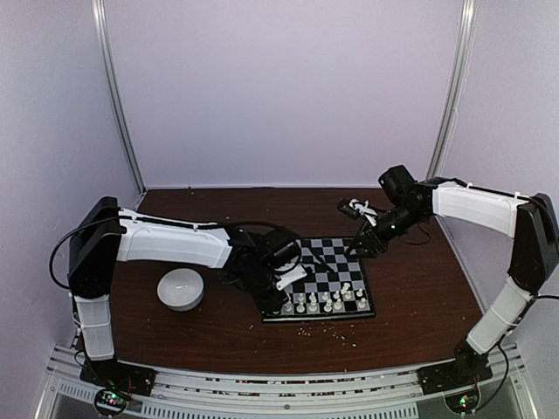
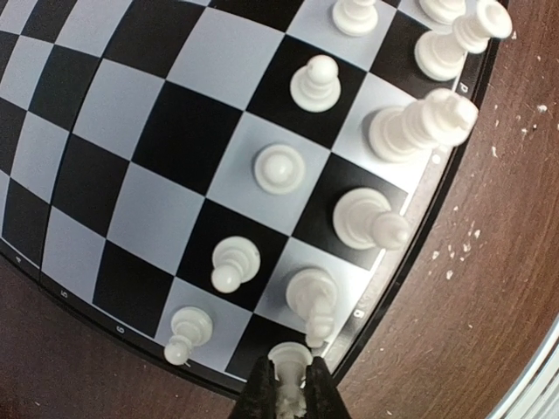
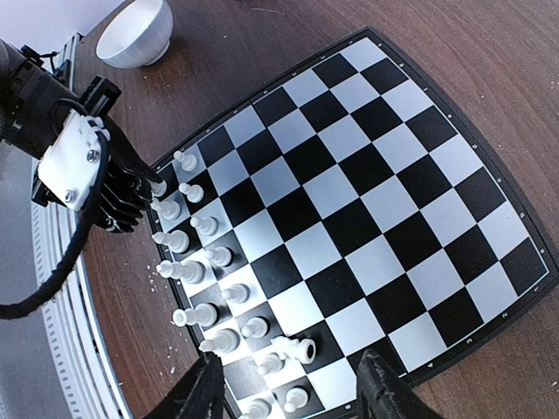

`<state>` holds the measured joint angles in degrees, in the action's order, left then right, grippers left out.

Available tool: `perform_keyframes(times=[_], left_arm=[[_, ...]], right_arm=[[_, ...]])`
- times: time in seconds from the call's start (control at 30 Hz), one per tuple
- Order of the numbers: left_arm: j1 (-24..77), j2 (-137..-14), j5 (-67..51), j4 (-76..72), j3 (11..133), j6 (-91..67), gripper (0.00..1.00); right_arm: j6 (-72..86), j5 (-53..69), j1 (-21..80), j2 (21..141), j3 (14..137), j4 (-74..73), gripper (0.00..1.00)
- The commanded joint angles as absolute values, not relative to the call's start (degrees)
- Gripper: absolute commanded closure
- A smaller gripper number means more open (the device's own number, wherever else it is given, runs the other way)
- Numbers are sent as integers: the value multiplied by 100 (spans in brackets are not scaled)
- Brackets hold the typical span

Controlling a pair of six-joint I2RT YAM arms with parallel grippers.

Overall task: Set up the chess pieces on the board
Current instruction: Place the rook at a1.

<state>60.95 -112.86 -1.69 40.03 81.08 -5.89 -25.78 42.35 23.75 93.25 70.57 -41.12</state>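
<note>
Top view: one board (image 1: 327, 262) mid-desk (image 1: 410, 297), dark brown wood. Chess pieces (image 1: 327, 301) in two rows along board's near edge. One white bowl (image 1: 181, 288) just left of it, crumbs (image 1: 336, 332) in front. Left tool (image 1: 279, 305) low at near-left corner, right tool (image 1: 356, 247) over far-right edge. Lilac walls (image 1: 288, 87) all round.

Left wrist: ten pieces standing on squares. Eleventh piece (image 2: 290, 356) pinched in closed left tool at board's corner.

Right wrist: right tool half open, empty, above board. One toppled piece (image 3: 295, 349) on its side.
</note>
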Motion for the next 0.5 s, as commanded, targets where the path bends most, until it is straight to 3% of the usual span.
perform_keyframes(times=[0.0,0.27,0.4,0.47], left_arm=[[6019,-11373,-78,3867,7999,-681,96],[6003,-11361,-145,3843,8024,-686,94],[6014,-11167,-262,3808,7982,-699,76],[6011,-11031,-244,3834,7994,-716,74]], right_arm=[[-2663,4324,2364,9370,7058,-4184,48],[-2672,4333,2359,9378,7053,-4200,47],[-2712,4370,2362,9336,7088,-4270,47],[-2828,4394,2361,9292,7145,-4365,47]])
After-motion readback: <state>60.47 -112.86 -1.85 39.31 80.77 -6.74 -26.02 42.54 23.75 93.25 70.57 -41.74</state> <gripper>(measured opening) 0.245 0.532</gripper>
